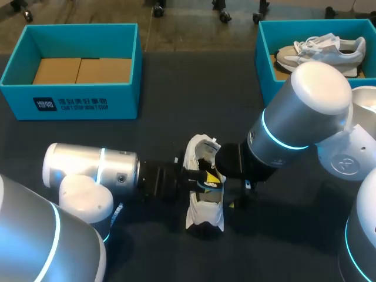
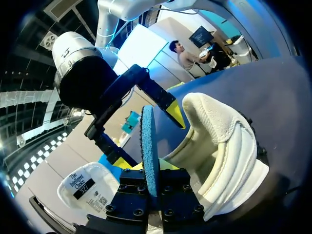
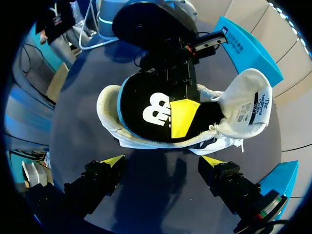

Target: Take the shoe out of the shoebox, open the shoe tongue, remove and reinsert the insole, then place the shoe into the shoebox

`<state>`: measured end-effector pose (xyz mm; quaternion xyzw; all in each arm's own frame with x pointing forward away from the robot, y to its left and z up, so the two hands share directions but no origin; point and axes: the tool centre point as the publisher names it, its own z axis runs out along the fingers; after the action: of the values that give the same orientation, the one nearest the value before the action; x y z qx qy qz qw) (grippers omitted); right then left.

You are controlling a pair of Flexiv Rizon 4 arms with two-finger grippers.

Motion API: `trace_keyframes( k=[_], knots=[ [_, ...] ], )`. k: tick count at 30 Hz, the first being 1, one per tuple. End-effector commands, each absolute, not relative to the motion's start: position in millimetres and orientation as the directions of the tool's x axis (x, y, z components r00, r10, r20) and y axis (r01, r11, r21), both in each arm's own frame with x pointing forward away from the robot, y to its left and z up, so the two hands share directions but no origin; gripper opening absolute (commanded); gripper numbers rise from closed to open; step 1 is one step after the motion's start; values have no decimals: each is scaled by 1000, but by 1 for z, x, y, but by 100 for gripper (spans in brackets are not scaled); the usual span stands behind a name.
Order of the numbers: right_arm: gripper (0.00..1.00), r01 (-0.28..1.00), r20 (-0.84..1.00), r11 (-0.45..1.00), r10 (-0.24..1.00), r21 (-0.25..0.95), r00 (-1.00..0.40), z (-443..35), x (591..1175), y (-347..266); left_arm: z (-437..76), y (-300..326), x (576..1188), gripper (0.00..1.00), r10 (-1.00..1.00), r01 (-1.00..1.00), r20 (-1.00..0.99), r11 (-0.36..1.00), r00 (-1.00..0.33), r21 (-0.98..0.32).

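Dark print runs across the front wall of the open teal shoebox (image 1: pixel 88 103) at the far left of the counter (image 1: pixel 176 117), and its lower line reads "CAN'T STOP WON'T STOP". The black face of the insole (image 3: pixel 141 122) carries a large white logo. The inside of the raised tongue (image 3: pixel 234 97) has a sewn label (image 3: pixel 258 107) with black lettering and a dark size bar. The white shoe (image 1: pixel 205 214) lies in the middle of the counter between the two arms, well apart from that shoebox, with its tongue folded back and its opening exposed. The left jaws are clamped on the insole, one yellow tip flat on its logo face and the other behind it, so its blue edge stands on end over the shoe's opening beside the padded heel collar. How deep it sits inside is hidden. The right jaws are spread wide just short of the shoe's side, with only bare counter between them, touching nothing. A second shoebox (image 1: pixel 264 53) at the far right holds another pale shoe (image 1: pixel 323 50).
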<state>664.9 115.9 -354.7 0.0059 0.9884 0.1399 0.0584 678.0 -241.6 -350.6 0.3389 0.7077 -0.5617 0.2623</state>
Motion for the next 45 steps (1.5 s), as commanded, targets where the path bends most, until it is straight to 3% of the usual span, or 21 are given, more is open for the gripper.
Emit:
trace_keyframes(
  k=[1, 6, 14, 17, 19, 20, 31, 40, 43, 45],
  knots=[
    [100, -4, -114, 961, 28, 277, -993, -356, 665, 117, -341, -234, 672, 42, 176, 762, -742, 153, -647, -629],
    [100, -4, -114, 961, 28, 277, -993, -356, 665, 117, -329, -225, 663, 45, 191, 749, -725, 160, -662, -642],
    [100, -4, -114, 961, 28, 277, -993, -356, 665, 117, -319, -217, 656, 36, 218, 747, -715, 158, -664, -646],
    [100, -4, -114, 961, 28, 277, -993, -356, 665, 117, -323, -218, 656, 26, 218, 749, -717, 161, -662, -642],
    [100, -4, -114, 961, 28, 277, -993, -356, 665, 117, -326, -218, 656, 14, 218, 748, -716, 163, -663, -643],
    [100, -4, -114, 961, 28, 277, -993, -356, 665, 117, -328, -219, 657, 0, 219, 747, -715, 164, -664, -644],
    [100, -4, -114, 961, 28, 277, -993, -356, 665, 117, -358, -236, 672, 0, 247, 784, -745, 183, -620, -592],
    [100, -4, -114, 961, 28, 277, -993, -356, 665, 117, -354, -230, 666, 0, 252, 776, -734, 179, -630, -605],
    [100, -4, -114, 961, 28, 277, -993, -356, 665, 117, -352, -224, 662, 27, 245, 767, -727, 177, -641, -617],
    [100, -4, -114, 961, 28, 277, -993, -356, 665, 117, -349, -221, 659, 33, 241, 766, -727, 180, -643, -618]
  ],
)
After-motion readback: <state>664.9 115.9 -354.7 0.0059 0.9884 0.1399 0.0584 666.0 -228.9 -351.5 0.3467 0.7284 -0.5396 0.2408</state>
